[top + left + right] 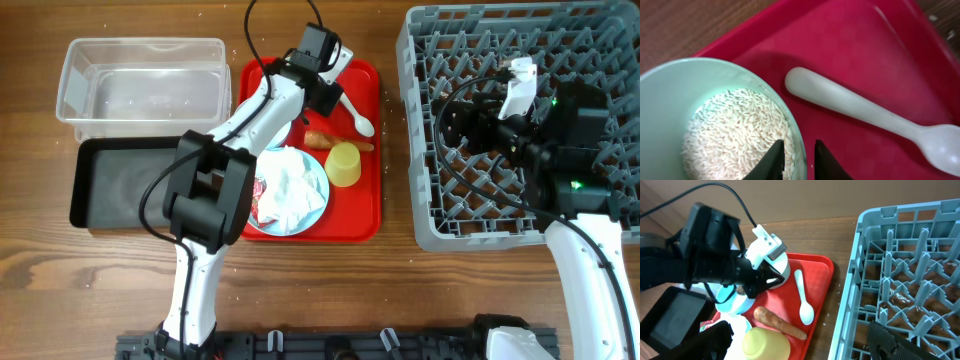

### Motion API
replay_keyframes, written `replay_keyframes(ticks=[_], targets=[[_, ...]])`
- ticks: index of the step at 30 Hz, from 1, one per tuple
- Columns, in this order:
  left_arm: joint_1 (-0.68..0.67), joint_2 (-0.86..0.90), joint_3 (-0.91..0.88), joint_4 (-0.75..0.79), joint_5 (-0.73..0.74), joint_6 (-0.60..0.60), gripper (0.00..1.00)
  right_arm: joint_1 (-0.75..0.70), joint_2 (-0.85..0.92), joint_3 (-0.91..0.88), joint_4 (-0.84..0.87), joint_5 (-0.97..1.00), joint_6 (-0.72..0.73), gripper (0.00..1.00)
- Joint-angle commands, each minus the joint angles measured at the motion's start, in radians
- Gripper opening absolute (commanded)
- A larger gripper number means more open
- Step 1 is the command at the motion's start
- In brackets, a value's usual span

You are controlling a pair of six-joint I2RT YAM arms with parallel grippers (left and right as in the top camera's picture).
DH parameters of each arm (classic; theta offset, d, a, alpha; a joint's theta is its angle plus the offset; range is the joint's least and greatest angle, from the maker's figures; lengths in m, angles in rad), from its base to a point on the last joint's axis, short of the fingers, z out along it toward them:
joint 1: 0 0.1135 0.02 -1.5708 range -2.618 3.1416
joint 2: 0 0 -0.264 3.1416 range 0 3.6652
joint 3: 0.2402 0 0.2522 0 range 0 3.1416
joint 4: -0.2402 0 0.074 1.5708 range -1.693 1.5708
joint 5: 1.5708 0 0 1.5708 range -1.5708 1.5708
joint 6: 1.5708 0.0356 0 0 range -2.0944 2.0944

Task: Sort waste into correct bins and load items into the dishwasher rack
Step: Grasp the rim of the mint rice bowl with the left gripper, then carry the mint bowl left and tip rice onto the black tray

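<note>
Left gripper (pixel 799 145) is working at the back of the red tray (pixel 850 50). Its fingers are straddling the rim of the pale blue bowl (pixel 670 100), one inside against the white rice grains (pixel 735 130) and one outside. The jaws are drawn almost together with gaps still showing on both sides of the rim; I am reading this as closing on the bowl, not yet a pinch. Whether the bowl is off the tray yet, I cannot tell.

White plastic spoon (pixel 865 112) is lying just beside the bowl, apart from it, bowl-end pointing away.

Handling, as judgement:
- The bowl is looking rigid, light and smooth-walled, so it is likely to slip or swing in a one-sided rim grip.
- The rice is loose and heaped toward the gripper's side, so it is likely to pour the moment the bowl tips.
- The rim is the only sensible hold; the bowl is wanting to be kept level until it is over a bin.

The clear plastic tub (pixel 65 90) and the black tray (pixel 120 195) are both sitting left of the red tray.

Right gripper (pixel 800 330) is hanging over the dishwasher rack (pixel 412 180). Its dark fingers are showing at the lower corners of its own view, well apart, with nothing between them.
</note>
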Motion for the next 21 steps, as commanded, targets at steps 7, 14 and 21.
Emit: replay_keyframes(ticks=[7,14,21], targets=[[0.000,0.054,-0.002,0.027,0.011,-0.010,0.04,0.002,0.006,0.022,0.005,-0.016,0.004,0.89],[0.000,-0.039,-0.002,0.021,0.008,-0.071,0.04,0.002,0.006,0.022,0.006,-0.016,0.004,0.86],[0.021,-0.355,-0.002,-0.146,0.010,-0.345,0.04,0.001,0.006,0.022,0.005,-0.016,0.003,0.84]])
